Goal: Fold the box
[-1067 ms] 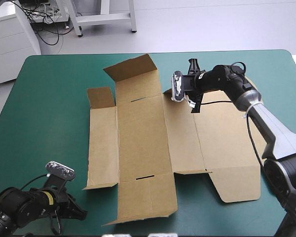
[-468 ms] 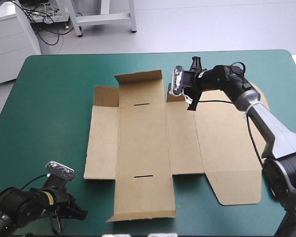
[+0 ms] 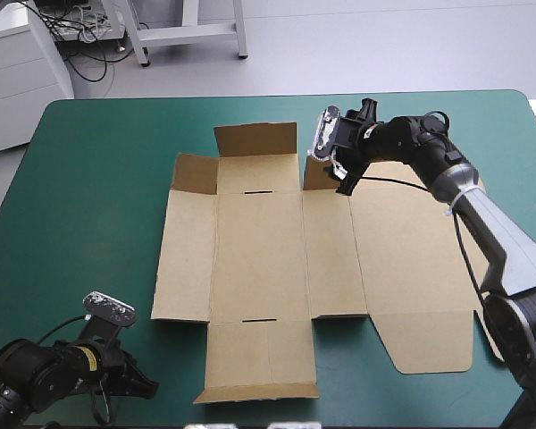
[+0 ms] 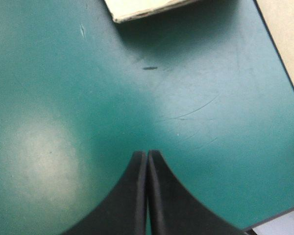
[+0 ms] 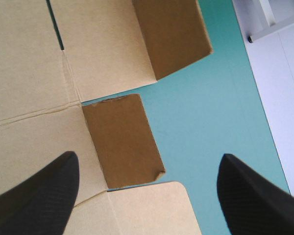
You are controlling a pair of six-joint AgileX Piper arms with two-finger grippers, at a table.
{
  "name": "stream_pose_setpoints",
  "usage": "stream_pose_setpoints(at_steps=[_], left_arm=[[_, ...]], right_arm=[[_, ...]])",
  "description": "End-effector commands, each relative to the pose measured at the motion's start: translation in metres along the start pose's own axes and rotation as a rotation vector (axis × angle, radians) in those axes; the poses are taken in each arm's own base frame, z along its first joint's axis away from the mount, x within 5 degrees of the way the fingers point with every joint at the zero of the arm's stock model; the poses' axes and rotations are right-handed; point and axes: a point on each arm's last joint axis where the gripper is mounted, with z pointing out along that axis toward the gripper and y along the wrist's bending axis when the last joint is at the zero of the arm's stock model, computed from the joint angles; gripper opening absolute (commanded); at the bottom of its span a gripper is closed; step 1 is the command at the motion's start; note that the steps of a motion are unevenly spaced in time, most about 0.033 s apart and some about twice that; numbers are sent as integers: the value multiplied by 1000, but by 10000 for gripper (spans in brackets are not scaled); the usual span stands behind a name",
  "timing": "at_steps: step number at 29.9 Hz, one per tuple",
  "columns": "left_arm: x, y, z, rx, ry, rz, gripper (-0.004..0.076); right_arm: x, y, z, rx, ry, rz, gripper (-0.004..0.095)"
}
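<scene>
On teal-green cover, creased brown box

Box lies spread on the middle of the table, lid panel toward the table's right edge. My right gripper is over the box's far edge, with the small corner flap below, between my fingers, and the wider far flap just beside it toward the table's left. My left gripper is at the table's near-left corner, well apart from the box, whose near corner lies ahead of it.
</scene>
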Motion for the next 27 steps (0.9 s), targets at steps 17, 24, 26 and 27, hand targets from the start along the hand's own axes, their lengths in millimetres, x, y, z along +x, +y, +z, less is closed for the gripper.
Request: stream_pose_setpoints(at_steps=[17, 24, 26, 27], left_arm=[[-6, -1, -5, 8, -45, 3, -32], [-6, -1, -5, 8, -45, 1, -32], [-7, -1, -8, 4, -38, 3, -32], [-8, -1, -11, -2, -34, 6, -32]], right_arm=[[-5, -22, -113, 291, 115, 445, -22], [13, -18, -137, 364, 304, 622, -22], [16, -19, -147, 372, 290, 649, -22], [16, -19, -153, 374, 278, 664, -22]])
